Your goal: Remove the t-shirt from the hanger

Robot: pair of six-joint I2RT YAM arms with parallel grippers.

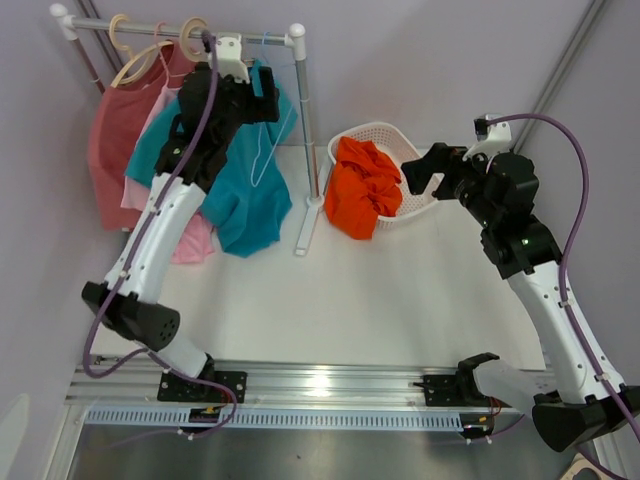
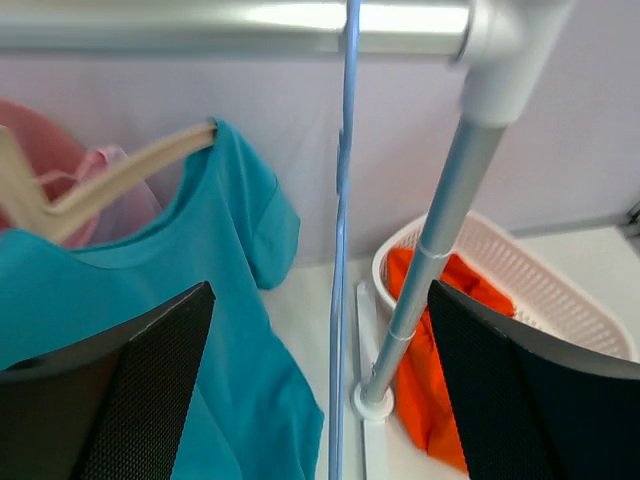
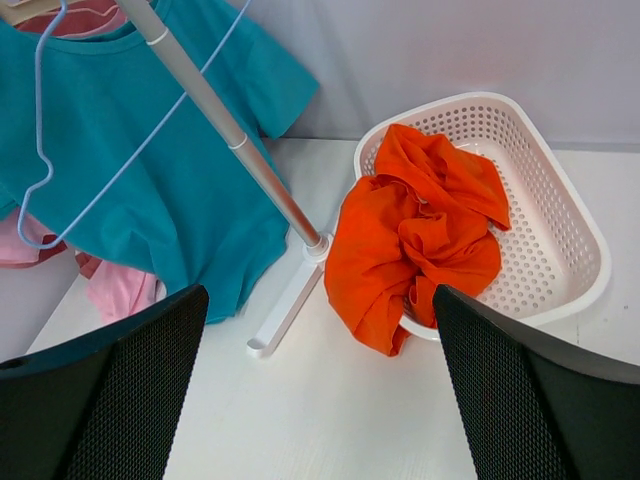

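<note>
Left tool (image 2: 320,290) gaped wide, empty, just under rail (image 2: 200,25). T-shirt (image 2: 200,300) hung below rail on hanger (image 2: 110,185). Right tool (image 3: 320,295) wide, empty, right of rail.

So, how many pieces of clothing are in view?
4. A red shirt hangs at the rack's left end, a pink one beside it, a teal t-shirt nearest the post, and an orange garment spills over the basket rim. The left arm may hide others.
</note>
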